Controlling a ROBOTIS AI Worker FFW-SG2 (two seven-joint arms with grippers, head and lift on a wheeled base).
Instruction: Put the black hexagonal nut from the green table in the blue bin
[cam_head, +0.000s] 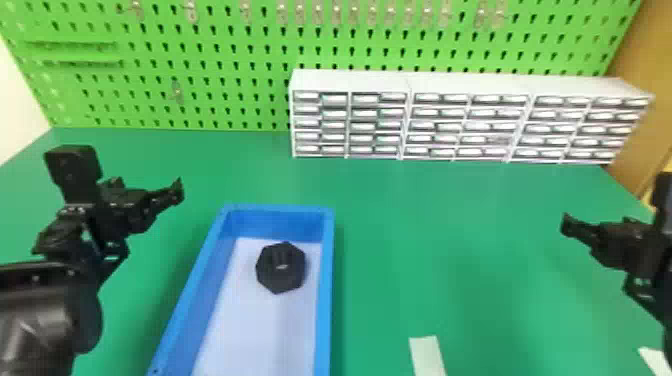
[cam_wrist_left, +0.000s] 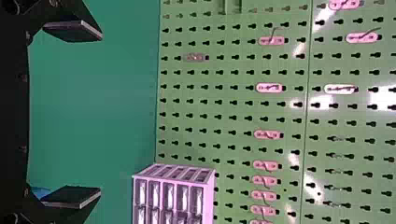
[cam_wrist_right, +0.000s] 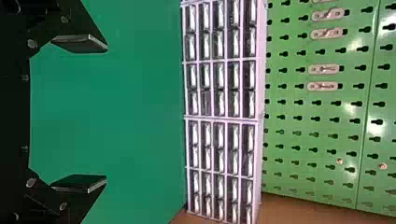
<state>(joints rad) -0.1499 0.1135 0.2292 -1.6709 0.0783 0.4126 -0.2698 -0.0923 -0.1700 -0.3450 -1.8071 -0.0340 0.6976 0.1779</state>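
Note:
The black hexagonal nut (cam_head: 281, 268) lies on the pale floor of the blue bin (cam_head: 325, 280), towards its far end and nearer its right wall. Left of the bin, above the green table (cam_head: 450, 240), is my left gripper (cam_head: 177, 191), apart from the nut. My right gripper (cam_head: 567, 225) is at the far right, well away from the bin. In the left wrist view my left gripper (cam_wrist_left: 72, 114) has its two fingers wide apart, nothing between them. My right gripper (cam_wrist_right: 79, 114) likewise stands open and holds nothing in the right wrist view.
A white drawer cabinet (cam_head: 470, 125) stands at the table's back right, before a green pegboard (cam_head: 200, 65) with small hooks. A pale strip (cam_head: 427, 356) lies on the table near the front, right of the bin. Another pale piece (cam_head: 655, 360) is at the lower right.

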